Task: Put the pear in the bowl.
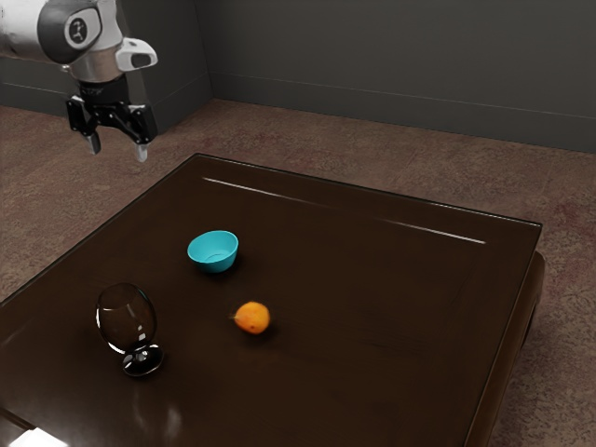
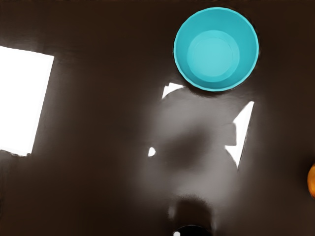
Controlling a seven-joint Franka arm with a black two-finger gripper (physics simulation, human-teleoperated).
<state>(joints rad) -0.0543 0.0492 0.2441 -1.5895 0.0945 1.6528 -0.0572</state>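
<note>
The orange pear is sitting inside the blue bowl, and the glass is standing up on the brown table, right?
Not quite: the pear isn't inside the blue bowl. The exterior view shows it lying on the brown table, apart from the bowl. The glass is standing up on the table.

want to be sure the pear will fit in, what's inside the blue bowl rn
Nothing shows inside the bowl: its floor and most of its inner wall are bare. What lies beneath its base is covered.

Exterior view oblique, wrist view downward
</note>
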